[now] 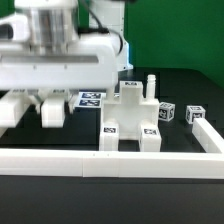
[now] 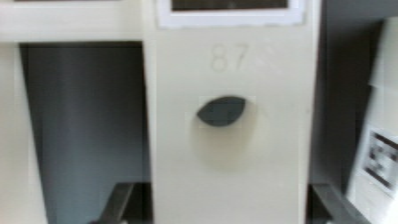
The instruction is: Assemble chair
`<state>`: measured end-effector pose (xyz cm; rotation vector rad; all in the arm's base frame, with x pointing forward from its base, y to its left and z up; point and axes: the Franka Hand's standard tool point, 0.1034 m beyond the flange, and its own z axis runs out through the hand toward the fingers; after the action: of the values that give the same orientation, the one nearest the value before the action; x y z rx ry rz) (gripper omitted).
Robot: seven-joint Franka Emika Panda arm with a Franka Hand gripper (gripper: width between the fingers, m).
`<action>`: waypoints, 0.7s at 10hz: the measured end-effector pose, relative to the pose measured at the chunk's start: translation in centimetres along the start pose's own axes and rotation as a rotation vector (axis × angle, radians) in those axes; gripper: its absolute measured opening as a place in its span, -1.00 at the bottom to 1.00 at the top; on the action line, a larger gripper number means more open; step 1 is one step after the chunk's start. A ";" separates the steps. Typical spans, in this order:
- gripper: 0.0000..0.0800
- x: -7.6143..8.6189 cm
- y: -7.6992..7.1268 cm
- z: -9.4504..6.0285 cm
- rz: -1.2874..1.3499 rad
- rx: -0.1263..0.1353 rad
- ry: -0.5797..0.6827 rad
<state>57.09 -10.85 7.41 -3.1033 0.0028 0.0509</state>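
Currently, gripper [image 2: 226,205] fingers pinch a holed white panel [image 2: 231,150]; in the exterior view, chair body [image 1: 130,122] stands at 3 o'clock from the gripper.

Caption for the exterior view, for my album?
White robot arm beside a part-built chunky white plastic chair.

**Exterior view.** Arm [image 1: 60,60]: white housing, smooth, slight sheen. Body [image 1: 131,118]: white plastic, matt, smooth faces. Blocks [image 1: 166,113] at 3 o'clock of body: same white matt plastic. Tag [image 1: 91,98] at 9 o'clock of body: black-and-white print, flat finish. Rail [image 1: 100,160] at 6 o'clock: plain white, matt. Table [image 1: 190,85]: black, matt. Backdrop [image 1: 180,35] at 1 o'clock: green, dull, material unclear.

**Wrist view.** Panel [image 2: 222,160]: off-white plastic, smooth, matt, faint moulded digits, dark round hole [image 2: 221,111].
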 end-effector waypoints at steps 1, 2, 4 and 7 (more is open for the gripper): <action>-0.29 0.0 -0.3 -1.7 -0.007 0.008 0.010; -0.29 0.1 -0.8 -3.5 -0.005 0.018 0.024; -0.29 0.5 -3.2 -6.1 0.007 0.029 0.058; -0.29 2.4 -8.5 -8.8 0.071 0.038 0.074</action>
<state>59.76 -2.70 16.45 -3.0639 0.1141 -0.0615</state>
